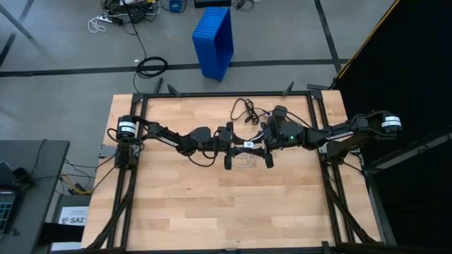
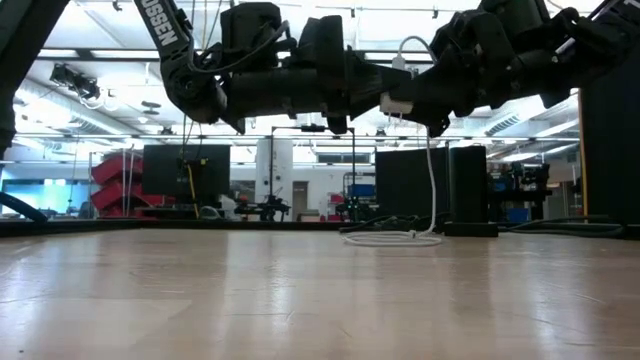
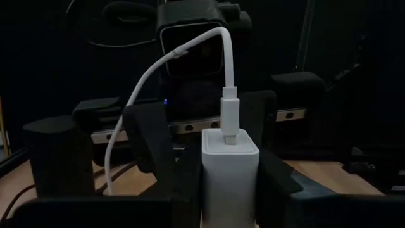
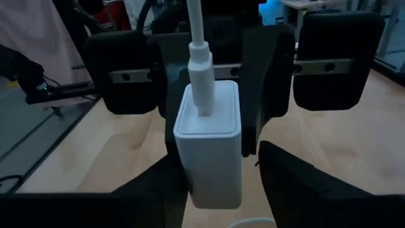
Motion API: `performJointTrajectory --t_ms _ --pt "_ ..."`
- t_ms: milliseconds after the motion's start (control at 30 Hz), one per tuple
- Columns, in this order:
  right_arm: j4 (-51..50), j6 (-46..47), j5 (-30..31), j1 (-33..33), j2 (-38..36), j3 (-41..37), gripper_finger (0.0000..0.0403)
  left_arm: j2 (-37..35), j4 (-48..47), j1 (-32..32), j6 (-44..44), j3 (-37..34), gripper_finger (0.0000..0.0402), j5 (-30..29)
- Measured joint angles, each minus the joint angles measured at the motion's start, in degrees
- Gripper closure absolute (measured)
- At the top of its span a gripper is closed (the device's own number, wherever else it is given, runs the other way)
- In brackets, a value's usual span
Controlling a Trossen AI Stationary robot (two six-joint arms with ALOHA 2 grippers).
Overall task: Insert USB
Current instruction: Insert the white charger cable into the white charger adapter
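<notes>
Both arms meet above the table's middle, raised clear of it. Between them is a small white charger block (image 3: 231, 171) (image 4: 209, 152) (image 2: 395, 103). The white USB plug (image 3: 230, 117) (image 4: 201, 82) sticks into the block's end face. Its thin white cable (image 2: 432, 150) arcs up, then hangs down to a loose coil (image 2: 390, 238) (image 1: 244, 159) lying on the table. My left gripper (image 3: 231, 199) (image 1: 229, 143) is shut on the block. My right gripper (image 4: 234, 187) (image 1: 267, 144) is open, one finger on either side of the block's plug end. My left gripper pinches the white charger block by its two side faces (image 3: 209, 183), one finger on each side. It comes level from the table's left. The block is lifted clear of the table, its socket face turned up, with the plug in it.
A thin black cord (image 1: 244, 109) lies on the table toward the far edge, behind the grippers. A blue crate (image 1: 214, 41) and cables are on the floor beyond the table. A black frame rail (image 1: 226, 94) runs along the table's far edge. Bare wood (image 1: 212, 204) lies toward the near edge.
</notes>
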Motion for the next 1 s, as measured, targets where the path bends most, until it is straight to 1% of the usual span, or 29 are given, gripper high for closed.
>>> performJointTrajectory --t_ms 100,233,367,567,600,633,767,833,900,1000 --pt "0.39 -0.03 -0.01 0.20 0.35 0.00 0.0282 0.00 -0.06 -0.04 -0.01 0.00 0.0329 -0.10" --pt "1.86 -2.26 1.00 0.86 0.37 -0.16 0.0334 0.00 -0.02 -0.04 -0.46 0.00 0.0329 -0.50" --pt "3.08 -3.41 1.45 1.83 0.39 -0.22 0.0335 -0.11 0.03 -0.08 -0.20 0.00 0.0329 -0.26" --pt "0.63 -3.96 2.10 1.79 0.37 -0.12 0.0335 -0.09 -0.47 -0.09 -0.55 0.00 0.0329 0.06" --pt "0.17 -3.93 2.01 1.61 0.37 -0.09 0.0335 -0.07 -0.53 -0.07 -1.04 0.00 0.0323 0.11" --pt "-0.26 -3.89 1.72 1.55 0.37 -0.06 0.0335 -0.03 -0.55 -0.02 -1.50 0.00 0.0309 0.33" --pt "-1.18 -4.04 1.32 1.46 0.37 0.00 0.0335 0.00 -0.47 0.06 -2.95 0.02 0.0223 1.18" --pt "-1.71 -4.02 1.00 1.44 0.37 0.00 0.0335 0.00 -0.22 0.31 -3.26 0.02 0.0192 1.24" --pt "-2.74 -3.98 0.87 1.44 0.37 0.02 0.0335 0.00 0.61 0.60 -3.30 0.02 0.0173 1.13" --pt "-3.63 -3.59 0.84 1.18 0.37 0.00 0.0335 0.00 3.17 0.66 -3.30 0.03 0.0166 0.95"
